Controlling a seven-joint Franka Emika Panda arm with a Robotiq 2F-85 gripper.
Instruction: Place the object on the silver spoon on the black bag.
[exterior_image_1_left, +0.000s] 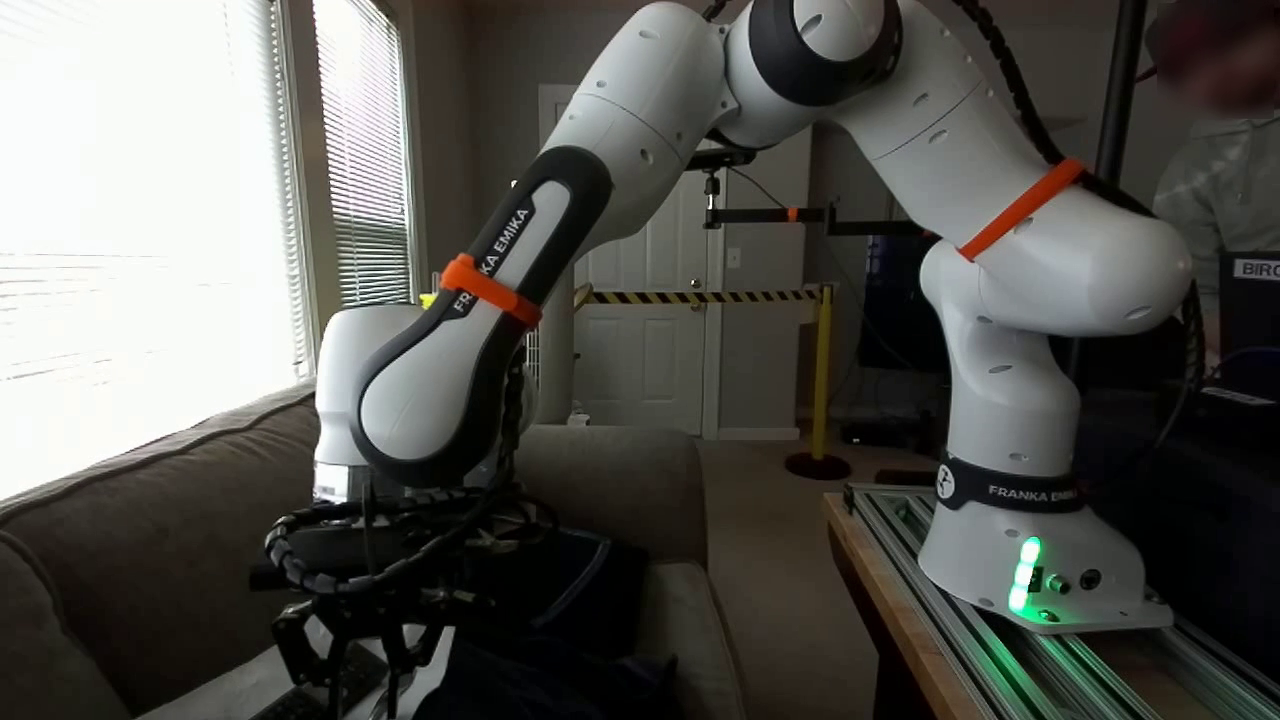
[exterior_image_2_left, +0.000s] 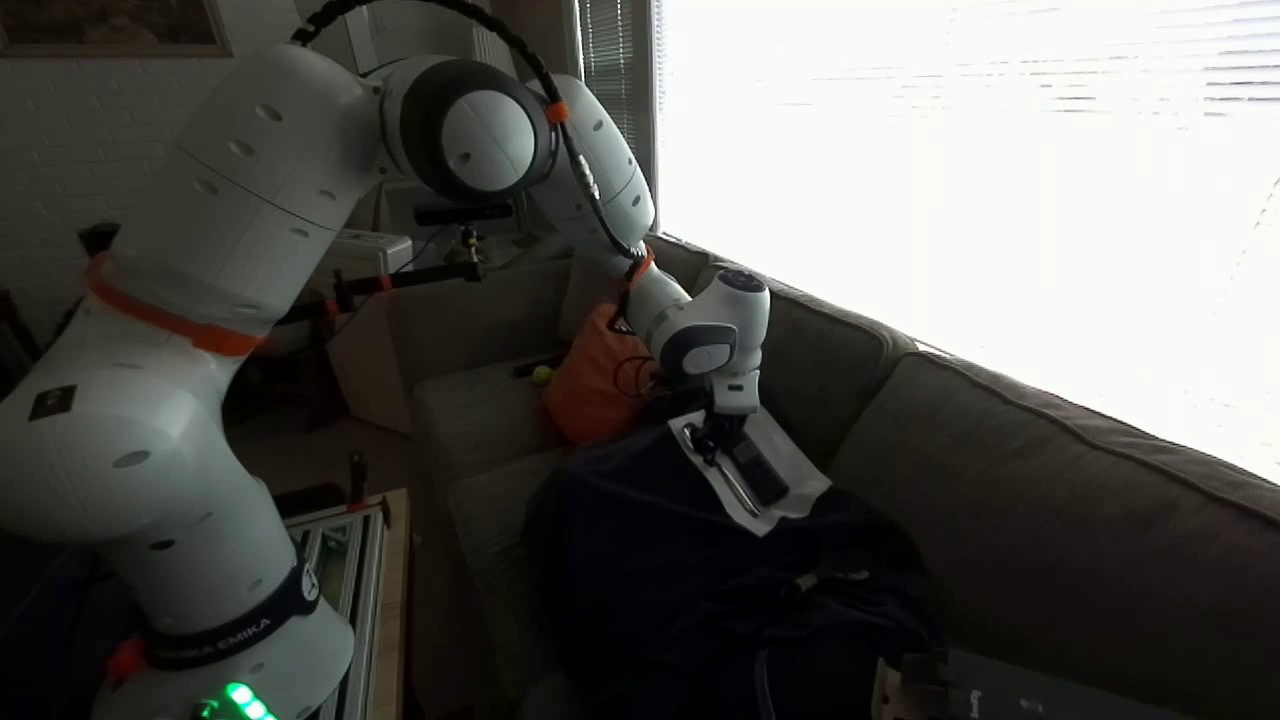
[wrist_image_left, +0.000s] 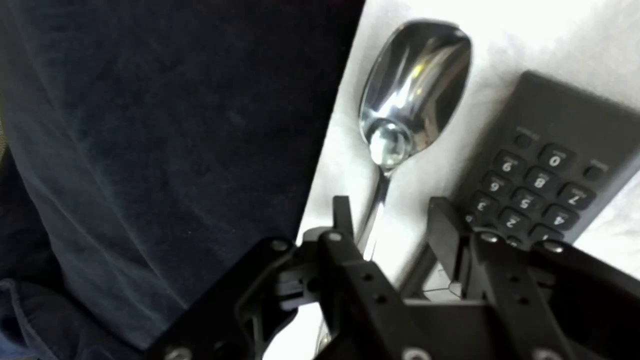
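Observation:
A clear round glass-like object lies in the silver spoon, at the neck end of its bowl. The spoon rests on a white sheet; its handle also shows in an exterior view. My gripper is open and empty, its fingers over the handle behind the bowl, one finger to each side. It points down over the sheet in both exterior views. The black bag, large dark slumped fabric, lies beside and under the sheet; it fills the left of the wrist view.
A dark keypad handset lies on the sheet close to the spoon, near one finger. The sofa back rises beside the sheet. An orange bag stands behind. A grey box sits at the near end.

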